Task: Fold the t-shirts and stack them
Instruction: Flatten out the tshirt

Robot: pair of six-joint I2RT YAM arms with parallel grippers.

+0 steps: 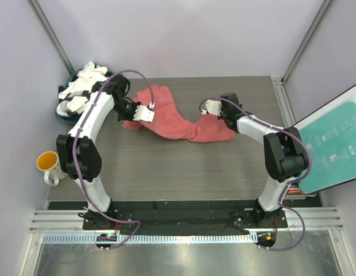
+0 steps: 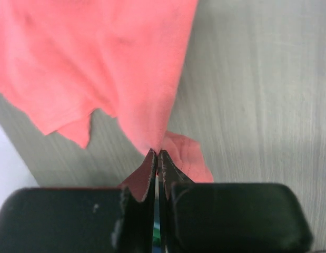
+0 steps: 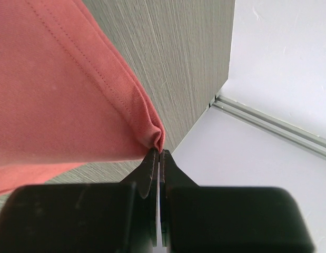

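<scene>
Counts: one coral-red t-shirt (image 1: pixel 173 122) on the tabletop (image 1: pixel 166 167); one heap of white and dark navy tees (image 1: pixel 80 92), how many I cannot tell; two arms; one mug (image 1: pixel 47 164); one teal board (image 1: pixel 332 144).
Coral-red t-shirt: lies crumpled across the far half of the tabletop, strung between the two pincers.
Left pincer (image 2: pixel 157 155): closed, pinching a fold of the coral cloth at its left end.
Right pincer (image 3: pixel 158 153): closed on a stitched hem corner at the cloth's right end.
Top view only: the heap at the far left corner, the mug beyond the left edge, the board leaning beyond the right edge.
Wrist views only: the shut jaws biting cloth, and the hem stitching.
In the way: the left arm crosses in front of part of the heap; purple cables loop over both arms.
</scene>
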